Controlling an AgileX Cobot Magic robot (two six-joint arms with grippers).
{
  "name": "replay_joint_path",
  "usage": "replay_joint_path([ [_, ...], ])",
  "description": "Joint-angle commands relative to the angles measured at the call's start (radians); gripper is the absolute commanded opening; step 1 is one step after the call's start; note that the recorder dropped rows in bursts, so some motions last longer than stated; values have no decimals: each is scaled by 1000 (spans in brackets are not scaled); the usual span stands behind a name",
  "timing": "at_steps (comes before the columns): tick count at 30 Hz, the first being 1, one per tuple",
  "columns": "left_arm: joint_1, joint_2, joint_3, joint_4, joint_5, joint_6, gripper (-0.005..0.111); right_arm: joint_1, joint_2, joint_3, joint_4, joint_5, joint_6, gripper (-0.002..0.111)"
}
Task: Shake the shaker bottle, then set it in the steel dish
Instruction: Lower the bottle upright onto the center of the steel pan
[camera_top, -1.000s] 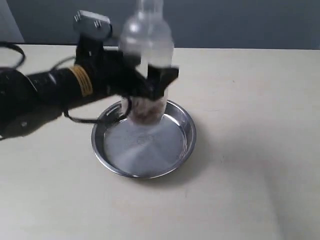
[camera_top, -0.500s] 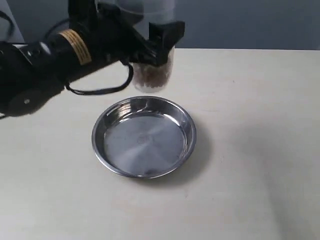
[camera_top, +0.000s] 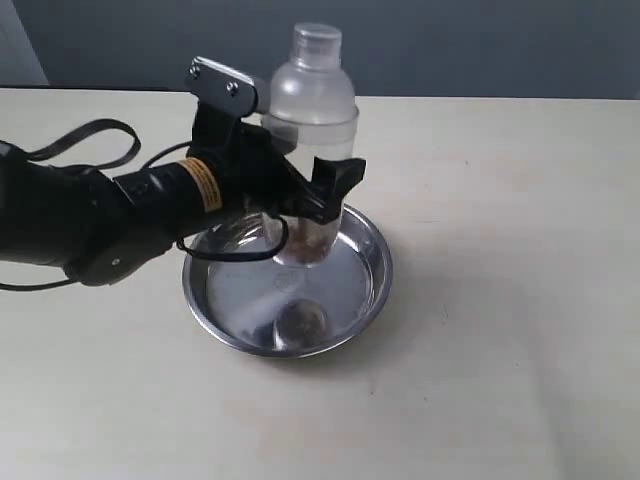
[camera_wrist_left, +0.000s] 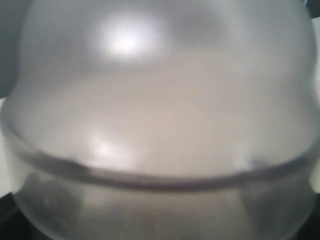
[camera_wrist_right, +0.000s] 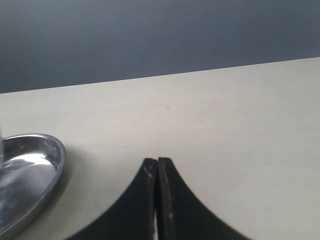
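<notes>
Left gripper clamps clear domed plastic shaker bottle above twelve-o'clock side of shiny round steel dish; right gripper jaws pressed together.

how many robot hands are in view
2. The left hand grips the shaker bottle over the steel dish; the right hand, shut and empty, shows only in its wrist view, near the dish.

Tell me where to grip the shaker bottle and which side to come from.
Grip the shaker bottle on its straight clear wall under the domed shoulder, coming in level from the side, as the left gripper does now. It is upright, so a level grip seats across the wall; the dome and small cap taper and would likely slip. Stay above the rim of the dish.
</notes>
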Motion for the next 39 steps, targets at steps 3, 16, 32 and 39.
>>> replay_joint_path([
  [3, 4, 122, 2, -57, -153, -1, 0, 1, 2, 1, -2, -14, -4, -1],
  [16, 5, 231, 2, -103, -238, 57, 0, 1, 2, 1, -2, -14, -4, -1],
  [32, 5, 238, 3, -198, -184, 111, 0, 1, 2, 1, -2, -12, -4, -1],
  [39, 5, 238, 7, -198, -186, 111, 0, 1, 2, 1, -2, -15, -4, -1],
])
